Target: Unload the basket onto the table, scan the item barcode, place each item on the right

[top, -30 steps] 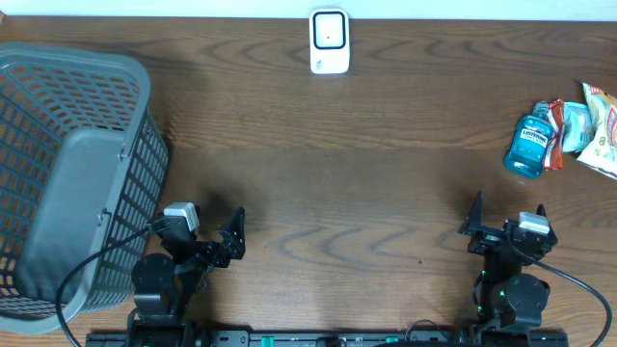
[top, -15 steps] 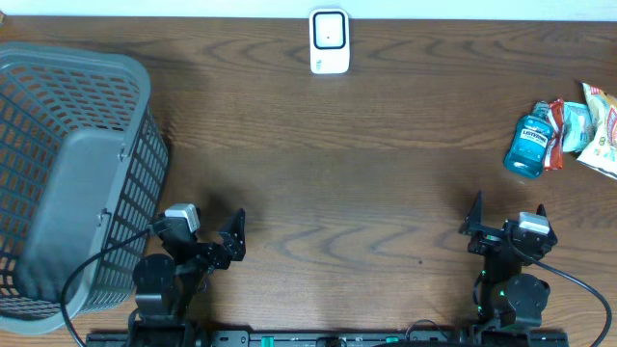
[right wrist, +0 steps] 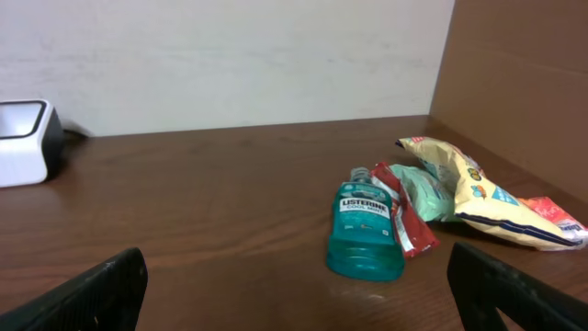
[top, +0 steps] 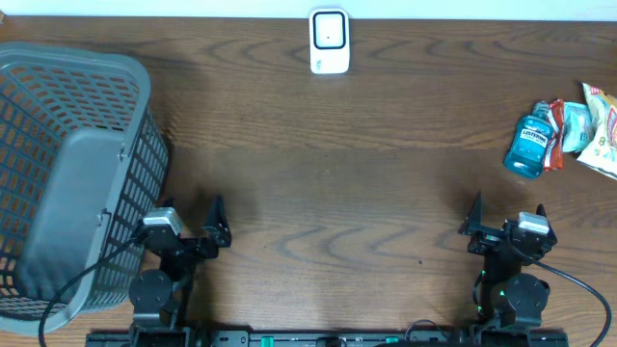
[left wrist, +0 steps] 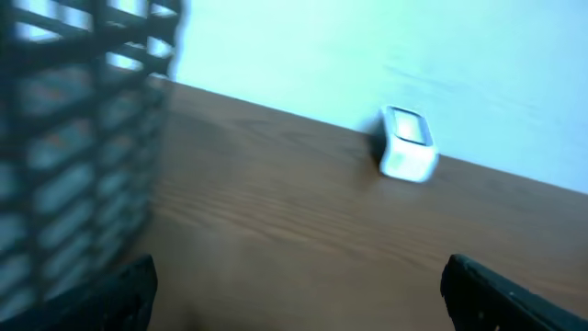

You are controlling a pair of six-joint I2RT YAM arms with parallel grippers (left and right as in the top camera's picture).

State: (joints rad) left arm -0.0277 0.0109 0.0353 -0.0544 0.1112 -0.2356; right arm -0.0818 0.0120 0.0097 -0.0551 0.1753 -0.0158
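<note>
A dark brown wooden table (top: 366,183) with a wavy grain fills the overhead view, backed by a pale wall along its far edge. In the right wrist view a brown panel (right wrist: 524,83) stands at the table's right end.

At the near edge sit two black robot arms. The left gripper (top: 188,217) is beside the basket with its fingers spread wide and nothing between them. The right gripper (top: 506,217) sits toward the right, fingers also spread wide and empty. Both are held well above the table top near the table edge, well apart from each other.

A large grey plastic basket (top: 58,173) with a slatted wall takes up the left side, just beside the left arm. Open wood lies between the arms and everything farther off.

At the far right is a cluster of items: a blue mouthwash bottle (top: 529,141) lying on its side, cap pointing away, white label facing up. Touching it on the right is a red packet (top: 553,135), then a green packet (top: 576,125) and a yellow snack bag (top: 603,130).

At the far middle, against the wall, stands a small white scanner (top: 329,40). The left wrist view is blurred.
</note>
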